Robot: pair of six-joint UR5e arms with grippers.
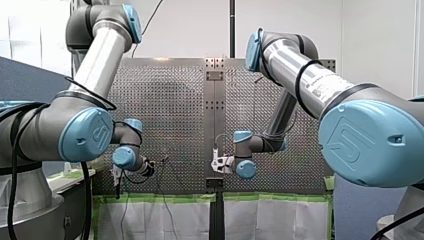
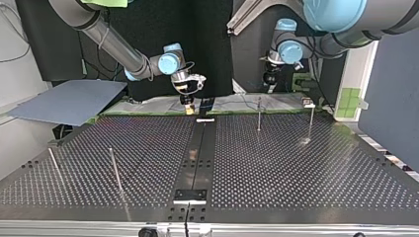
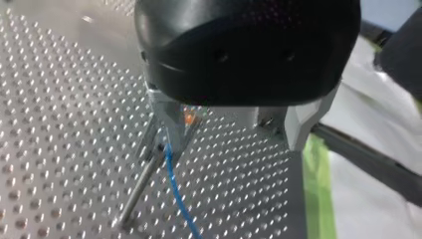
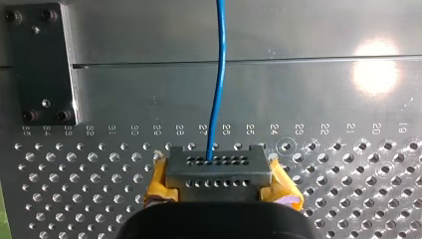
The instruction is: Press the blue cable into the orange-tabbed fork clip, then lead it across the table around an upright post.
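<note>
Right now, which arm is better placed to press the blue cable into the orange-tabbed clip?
Left: my left gripper has one finger by the blue cable, right beside the orange tab; the right wrist view shows no clip.

My left arm (image 1: 95,65) and my right arm (image 1: 300,70) share silver tubes, grey joints, logo-embossed light-blue caps (image 1: 86,134) and black cables (image 1: 15,150); my left gripper (image 3: 166,143) is black-housed, my right gripper (image 4: 219,174) wears yellow pads (image 4: 158,185)
</note>
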